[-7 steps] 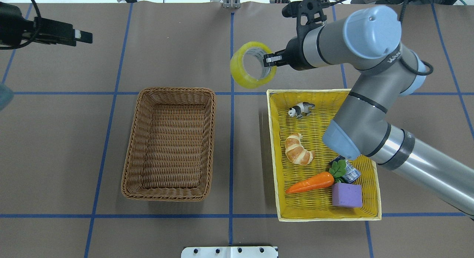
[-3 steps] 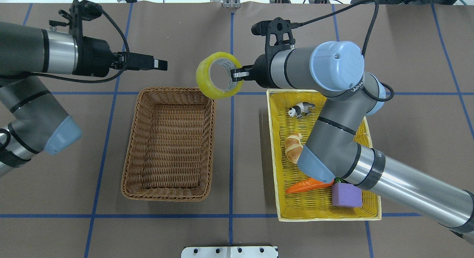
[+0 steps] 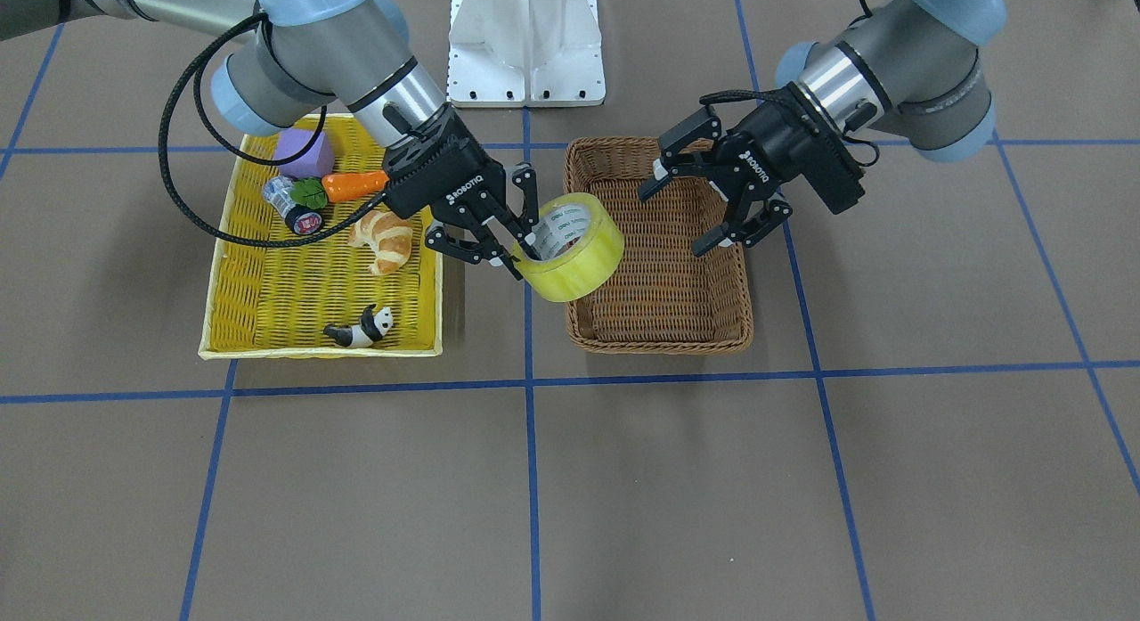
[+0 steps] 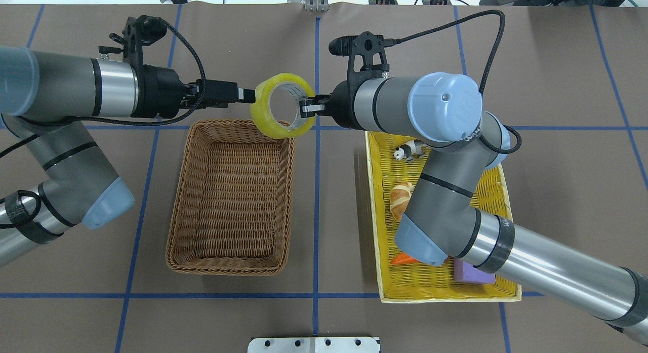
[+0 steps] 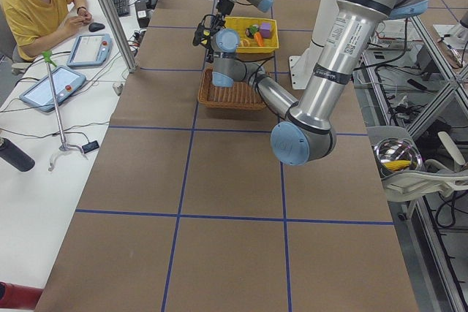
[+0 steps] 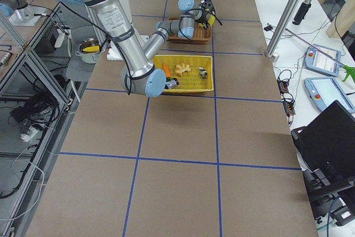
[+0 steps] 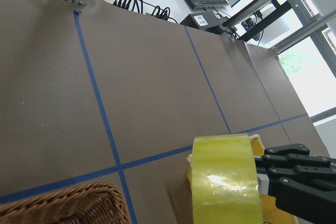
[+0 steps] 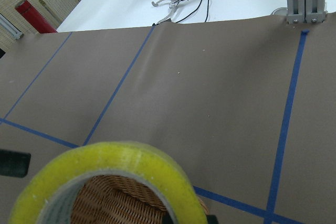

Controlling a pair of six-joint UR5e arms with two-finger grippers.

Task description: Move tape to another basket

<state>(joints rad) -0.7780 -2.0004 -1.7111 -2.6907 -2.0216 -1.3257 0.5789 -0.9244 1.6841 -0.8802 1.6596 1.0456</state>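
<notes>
The yellowish-green tape (image 4: pixel 264 104) hangs in the air over the far right corner of the brown wicker basket (image 4: pixel 178 201), its hole facing up. My right gripper (image 4: pixel 307 106) is shut on the roll's wall, one finger inside the core. In the front view the right gripper (image 3: pixel 518 247) holds the tape (image 3: pixel 581 266) above the basket's (image 3: pixel 659 343) left edge. My left gripper (image 3: pixel 684 209) is open just beside the tape, apart from it, over the basket. From overhead the left gripper (image 4: pixel 245 94) points at the roll's left side. The tape also shows in both wrist views (image 7: pixel 224 182) (image 8: pixel 110 169).
The yellow basket (image 4: pixel 372 206) on the right holds a croissant (image 3: pixel 385 238), a toy panda (image 3: pixel 361 330), a carrot (image 3: pixel 356 184), a purple block (image 3: pixel 303 151) and a small bottle (image 3: pixel 289 207). A white mount (image 4: pixel 314 344) sits at the near table edge.
My right gripper has carried the tape leftward, from beyond the yellow basket to over the brown basket's far right corner. My left arm has swung in from the left, close to the tape.
</notes>
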